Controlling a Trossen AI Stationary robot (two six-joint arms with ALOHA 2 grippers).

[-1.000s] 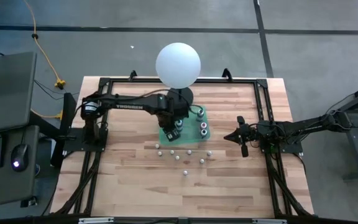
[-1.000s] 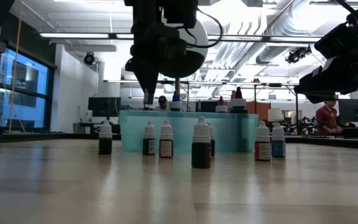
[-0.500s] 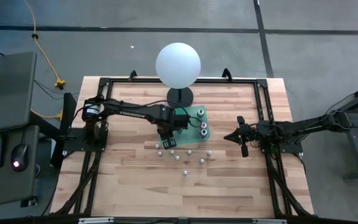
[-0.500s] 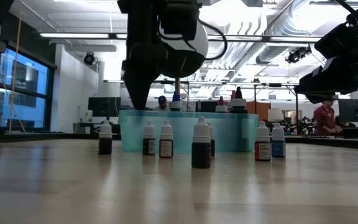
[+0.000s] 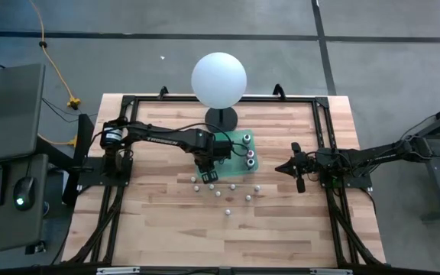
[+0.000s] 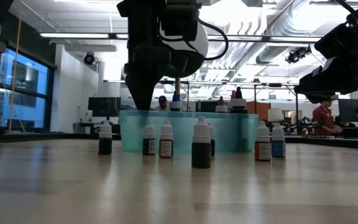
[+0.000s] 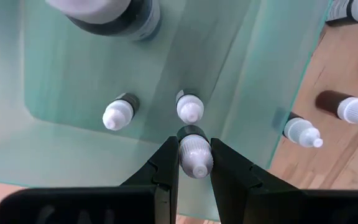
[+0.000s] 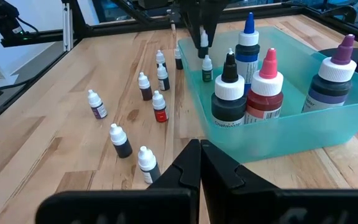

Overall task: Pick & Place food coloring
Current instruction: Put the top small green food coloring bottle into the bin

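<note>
A small food coloring bottle (image 7: 194, 154) with a white cap sits between the fingers of my left gripper (image 5: 205, 174), which points straight down over the near left corner of the teal tray (image 5: 244, 162). Two more small bottles (image 7: 118, 114) (image 7: 190, 109) stand in the tray beside it. Several small bottles stand upright on the wood in front of the tray (image 5: 211, 186) (image 8: 121, 142). My right gripper (image 8: 201, 155) waits shut at the table's right side, holding nothing. My left gripper pinches the small bottle at its white cap (image 7: 196, 163), one finger on either side. The fingers come from above, pointing down. The bottle stands upright below them, inside the tray's outline; whether its base rests on the tray floor I cannot tell.
Larger bottles with black (image 8: 229, 93), pink (image 8: 266, 87) and purple (image 8: 334, 78) tops stand in the tray's right part, and one with a blue top near its middle. A white sphere on a black stand (image 5: 218, 80) rises just behind the tray. A black frame (image 5: 128, 101) borders the table.
My left gripper has moved toward the table's near edge and sunk, carrying the small bottle down over the tray's near left corner. Most of that happened early; it has barely moved since. The fingers stayed shut on the bottle.
</note>
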